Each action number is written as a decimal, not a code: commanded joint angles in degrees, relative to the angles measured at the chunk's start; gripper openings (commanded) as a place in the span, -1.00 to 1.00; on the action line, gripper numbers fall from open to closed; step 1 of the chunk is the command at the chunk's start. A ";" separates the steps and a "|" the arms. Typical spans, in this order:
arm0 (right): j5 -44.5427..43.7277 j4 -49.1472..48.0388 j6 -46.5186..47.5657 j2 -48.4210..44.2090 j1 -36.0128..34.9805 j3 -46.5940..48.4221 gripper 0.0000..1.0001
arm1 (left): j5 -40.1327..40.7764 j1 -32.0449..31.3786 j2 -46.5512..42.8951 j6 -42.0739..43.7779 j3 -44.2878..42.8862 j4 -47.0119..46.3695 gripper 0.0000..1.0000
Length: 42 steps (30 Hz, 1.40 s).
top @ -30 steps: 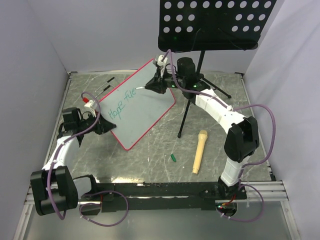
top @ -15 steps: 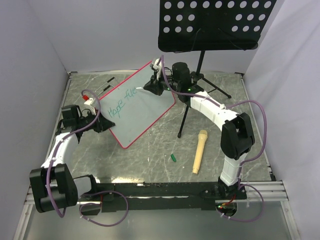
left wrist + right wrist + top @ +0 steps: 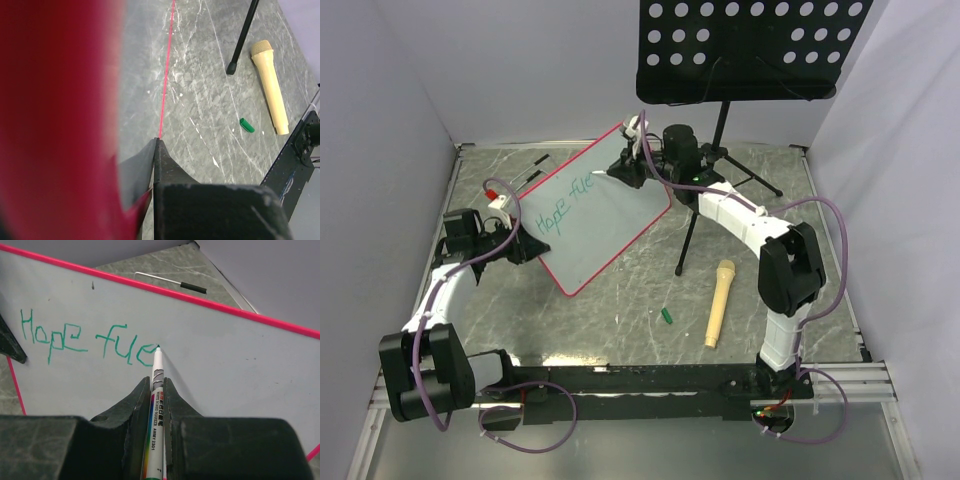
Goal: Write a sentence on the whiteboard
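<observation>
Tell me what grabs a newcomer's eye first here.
The pink-framed whiteboard left of centre, teal "Hope fue" written on it. The right claw holds a marker, tip at the last letter; the left claw grips the board's near-left edge. A black perforated music stand looms at the back.

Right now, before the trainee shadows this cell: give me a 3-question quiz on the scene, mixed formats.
1. True or false: the right tool is shut on the marker.
2. What is written on the whiteboard? A) "Hope fue" B) "Hope fuels hearts" C) nothing
3. Fill in: the small green piece lies nearest the ____.
Key: 1 true; 2 A; 3 microphone.
</observation>
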<state>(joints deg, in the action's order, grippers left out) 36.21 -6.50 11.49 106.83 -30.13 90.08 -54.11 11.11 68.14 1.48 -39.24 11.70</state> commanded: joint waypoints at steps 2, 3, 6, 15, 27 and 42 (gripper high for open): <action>-0.52 -2.73 -0.41 1.46 0.33 3.25 -1.00 | 6.56 -0.13 1.47 3.45 -1.10 3.06 -0.98; -0.44 -2.81 -0.67 1.54 0.33 3.52 -1.00 | 6.56 -0.21 1.47 3.36 -1.10 3.06 -0.98; -0.17 -3.25 -1.03 1.28 0.51 3.61 -1.00 | 6.38 -0.22 1.73 3.36 -1.10 2.97 -0.98; -0.35 -3.25 -1.73 1.72 0.69 4.83 -1.00 | 6.56 -0.13 1.73 3.18 -0.92 2.88 -0.98; -0.61 -0.36 -1.99 5.23 0.86 9.32 -1.00 | 6.47 -0.22 1.73 3.09 -0.66 2.62 -0.98; 0.44 -1.49 -0.50 2.42 1.04 3.17 -1.00 | 7.96 0.05 2.35 3.01 -0.83 2.36 -0.98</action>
<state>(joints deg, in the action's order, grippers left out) 36.21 -6.44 9.91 110.87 -29.58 95.09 -54.15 11.42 69.36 0.08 -39.46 11.27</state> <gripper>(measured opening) 0.193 0.112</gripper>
